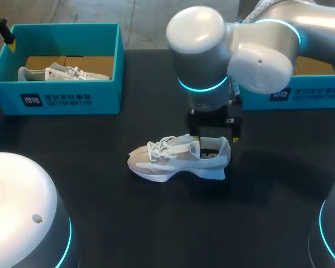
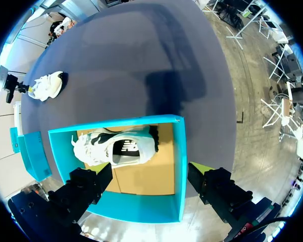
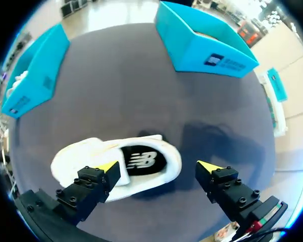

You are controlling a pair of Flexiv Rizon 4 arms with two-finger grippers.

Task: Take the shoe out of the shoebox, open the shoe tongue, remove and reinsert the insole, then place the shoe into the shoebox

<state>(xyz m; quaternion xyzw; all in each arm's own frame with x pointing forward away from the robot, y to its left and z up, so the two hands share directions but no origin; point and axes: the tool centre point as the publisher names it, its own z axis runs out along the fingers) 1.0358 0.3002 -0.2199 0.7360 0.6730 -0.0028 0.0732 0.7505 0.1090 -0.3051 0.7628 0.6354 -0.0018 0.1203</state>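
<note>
A dark tabletop (image 1: 156, 223) carries two shoes and two teal shoeboxes. The loose shoe (image 1: 176, 159), pale with white laces, stands on its sole in the middle of the tabletop, outside both boxes. The boxed shoe (image 1: 61, 72) lies inside the left shoebox (image 1: 61, 97) at the far left. The right shoebox (image 1: 312, 95) sits at the far right. In the head view it is mostly hidden behind the right arm (image 1: 257, 50). The right wrist view shows its outer wall whole, but not what it holds.

The right pincer (image 1: 215, 139) hangs over the loose shoe's heel end. The right wrist view shows its state. It is released, with fingers spread wide. One yellow tip overlaps the shoe beside its opening, and whether it touches cannot be told. The other tip is well clear on the far side. That view also looks down into the shoe at a dark insole (image 3: 141, 161).

The left pincer (image 2: 149, 169) shows clearly only in the left wrist view. It is released, with two fingers spread above the left shoebox, grasping nothing. That view shows the boxed shoe on a brown cardboard floor. The loose shoe is well apart across the tabletop.
</note>
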